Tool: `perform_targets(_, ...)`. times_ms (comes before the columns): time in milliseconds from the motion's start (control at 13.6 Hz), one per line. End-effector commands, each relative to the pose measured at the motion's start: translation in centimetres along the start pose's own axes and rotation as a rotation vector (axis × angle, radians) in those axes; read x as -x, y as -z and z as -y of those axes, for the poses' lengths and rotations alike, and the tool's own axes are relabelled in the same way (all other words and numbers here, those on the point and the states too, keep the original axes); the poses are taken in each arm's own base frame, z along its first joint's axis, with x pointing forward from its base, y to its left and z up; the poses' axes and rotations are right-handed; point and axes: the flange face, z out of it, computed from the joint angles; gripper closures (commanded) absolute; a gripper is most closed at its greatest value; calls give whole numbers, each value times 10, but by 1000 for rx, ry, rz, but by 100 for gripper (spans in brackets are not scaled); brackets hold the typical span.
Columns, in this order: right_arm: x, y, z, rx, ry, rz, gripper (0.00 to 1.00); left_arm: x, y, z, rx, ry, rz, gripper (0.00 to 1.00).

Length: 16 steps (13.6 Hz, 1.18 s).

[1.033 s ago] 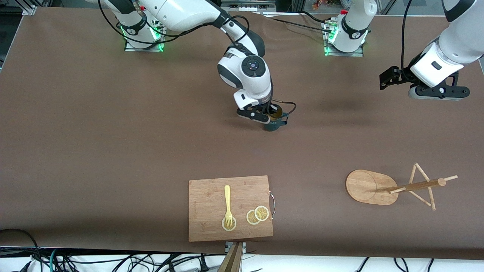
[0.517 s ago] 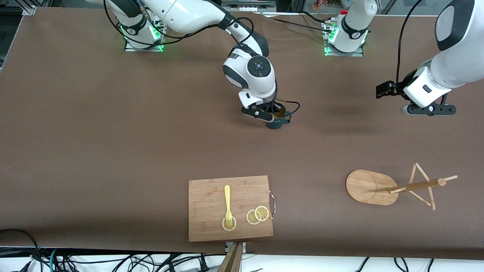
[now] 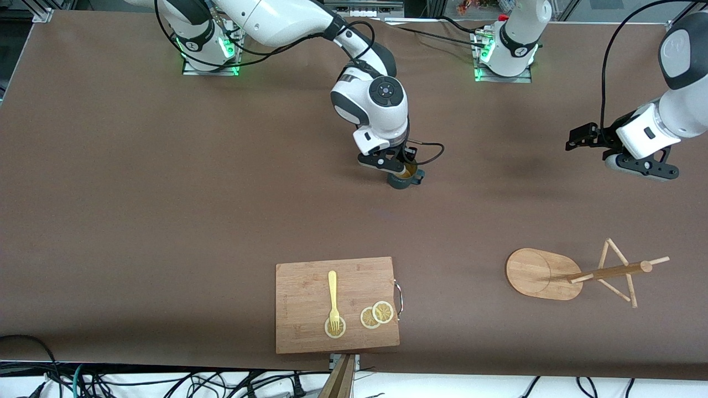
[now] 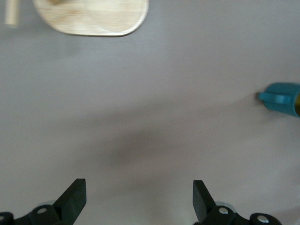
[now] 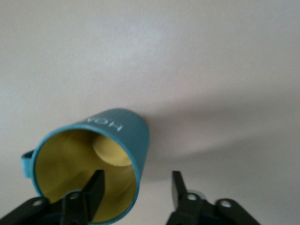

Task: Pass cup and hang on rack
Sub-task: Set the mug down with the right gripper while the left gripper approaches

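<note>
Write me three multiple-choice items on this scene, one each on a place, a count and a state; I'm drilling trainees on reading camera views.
1. Where is the cup?
A. on the cutting board
B. on the bare table
C. on the rack
2. How many lemon slices are on the cutting board?
A. one
B. three
C. five
3. How is the right gripper set?
A. open, astride the cup wall
B. shut above the rack
C. shut on a fork

B: it stands on the brown tabletop.
B: one under the fork, two beside.
A: one finger inside, one outside, with a gap.
</note>
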Motion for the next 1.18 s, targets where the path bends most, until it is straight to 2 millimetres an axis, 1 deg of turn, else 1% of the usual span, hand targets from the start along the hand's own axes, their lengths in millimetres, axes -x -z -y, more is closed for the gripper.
perform_targets(0, -37, 56, 4, 45, -6, -9, 0, 23, -28, 17, 117, -182, -79, 0)
perform_targets(74, -58, 75, -5, 62, 13, -2, 0, 27, -40, 23, 175, -239, -107, 0)
perform_targets(148, -73, 99, -13, 58, 32, 4, 0, 30, -55, 24, 225, -309, -120, 0)
perform_targets(221, -87, 121, -21, 49, 46, 5, 0, 33, -65, 26, 272, -352, -152, 0)
perform_targets(369, -114, 158, -45, 87, 86, -2, 0, 36, -90, 26, 336, -463, -177, 0)
perform_targets(443, -135, 175, -62, 102, 122, 0, 0, 36, -105, 25, 381, -502, -197, 0)
perform_targets(590, -178, 209, -106, 141, 221, 35, 0, 29, -133, 20, 460, -606, -252, 0)
perform_targets(664, -194, 222, -127, 170, 269, 53, 0, 22, -151, 9, 495, -669, -268, 0)
perform_targets(738, -213, 235, -150, 186, 304, 67, 0, 15, -163, 2, 497, -732, -287, 0)
perform_targets(812, -232, 252, -176, 194, 345, 83, 0, 7, -177, -9, 509, -799, -310, 0)
perform_targets(886, -251, 263, -201, 200, 382, 100, 0, 1, -191, -20, 535, -853, -340, 0)
perform_targets(1033, -292, 302, -261, 194, 395, 87, 0, -9, -230, -36, 600, -933, -404, 0)
perform_targets(1107, -307, 316, -288, 194, 405, 89, 0, -14, -246, -44, 615, -965, -446, 0)
